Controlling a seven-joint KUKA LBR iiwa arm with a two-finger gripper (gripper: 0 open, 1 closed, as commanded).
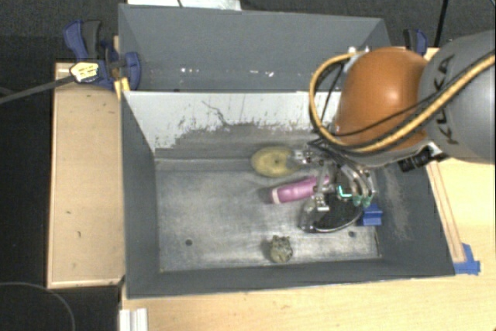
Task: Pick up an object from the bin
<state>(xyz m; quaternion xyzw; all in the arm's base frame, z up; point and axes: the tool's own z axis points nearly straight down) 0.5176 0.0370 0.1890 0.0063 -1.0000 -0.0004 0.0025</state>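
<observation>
- Looking down into the bin (203,225), the gripper (331,194) sits low on the right side, right at the right end of a pink tube (291,191) lying on its side about mid-floor.
- Can't tell if the gripper is released or clenched, too much wrist and cable in the way. Can't tell if it actually touches the tube either.
- My guess is the tube is the one to go for, since it's the closest thing.
- Handling guess: small, light, stiff plastic-looking cylinder, smooth skin, so probably a bit slippery and happy to roll away.
- I'd pinch it across the round body near the middle, not at the tip, so it doesn't pivot or squirt out.
- Doesn't look fragile to me.
- Head count, one of each:
- one pink tube
- one pale yellow disc (270,161), just far-left of the tube, by the far wall
- one small mottled lump (280,249), well apart at the near edge of the floor
- one shiny black thing (335,219), just near-side of the gripper, kind unclear
- one blue bit (371,218), just right of the black thing, and I can't tell if it's loose.
</observation>
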